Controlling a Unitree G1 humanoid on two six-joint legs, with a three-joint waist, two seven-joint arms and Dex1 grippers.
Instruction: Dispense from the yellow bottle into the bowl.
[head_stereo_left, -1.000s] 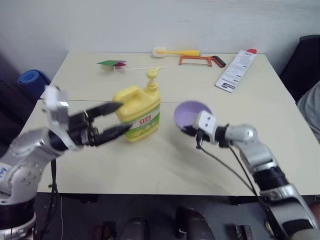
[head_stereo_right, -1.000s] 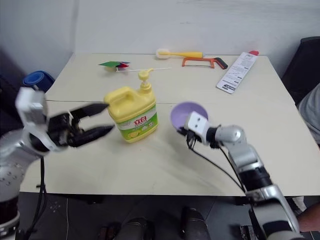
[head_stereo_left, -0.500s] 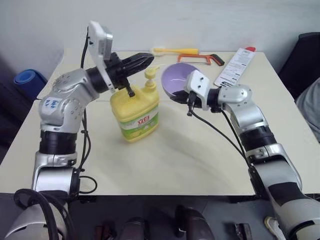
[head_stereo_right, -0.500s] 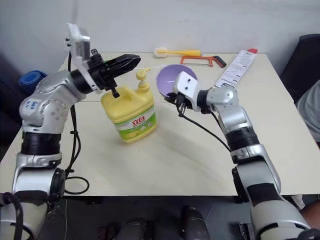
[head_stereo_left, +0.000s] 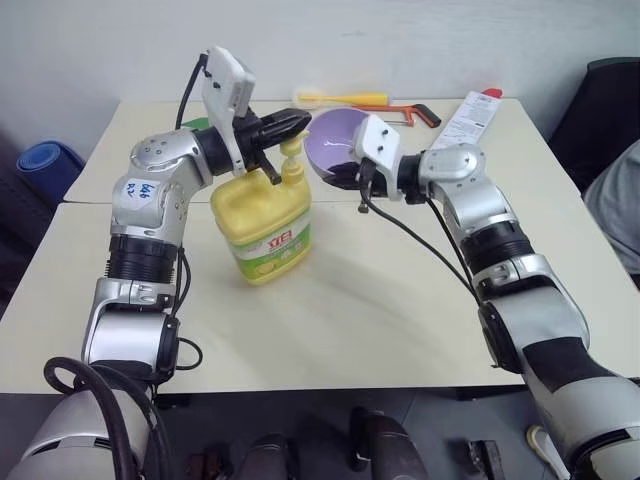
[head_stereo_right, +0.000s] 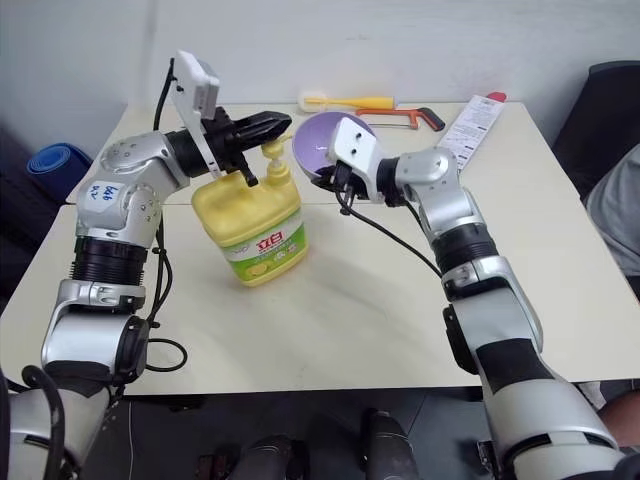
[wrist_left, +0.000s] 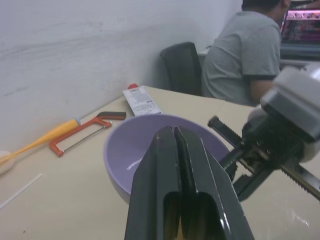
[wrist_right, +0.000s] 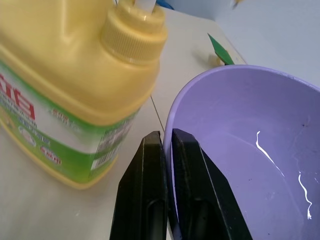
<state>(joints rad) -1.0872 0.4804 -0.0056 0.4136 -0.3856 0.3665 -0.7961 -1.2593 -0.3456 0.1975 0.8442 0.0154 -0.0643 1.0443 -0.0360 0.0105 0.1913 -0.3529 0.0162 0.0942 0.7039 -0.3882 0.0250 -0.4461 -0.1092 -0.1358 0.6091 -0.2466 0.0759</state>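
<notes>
- Standing upright on the near half of the beige table (head_stereo_left: 380, 300), the yellow bottle (head_stereo_left: 268, 222) shows its green-and-white label toward the camera; its pump top (head_stereo_left: 291, 155) rises at the far right corner of the jug.
- The left gripper (head_stereo_left: 300, 122) is closed with nothing between its fingers; the black fingertips sit just above the pump head, and contact cannot be confirmed from the head views.
- The right gripper (wrist_right: 161, 145) is clamped on the rim of the bowl (head_stereo_left: 338, 155), one finger outside the wall and one inside.
- The bowl is held off the table, tilted with its opening toward the camera, just beside the pump top on the robot's right. Thin pale streaks lie on its inner wall.
- The right arm's white wrist block (head_stereo_left: 375, 145) covers part of the bowl's right edge in the head views.
- Along the far edge of the table lie a yellow-handled brush (head_stereo_left: 340, 98), an orange-framed hacksaw (head_stereo_left: 408, 110) and a flat white printed pack with a red end (head_stereo_left: 468, 118), all well apart from the bottle.
- A green object (head_stereo_right: 196, 121) is partly hidden behind the left arm.
- A blue roll (head_stereo_left: 40, 165) lies on the floor to the left of the table.
- A person in a grey shirt (wrist_left: 250, 55) sits beyond the table near a dark chair (wrist_left: 182, 67).
</notes>
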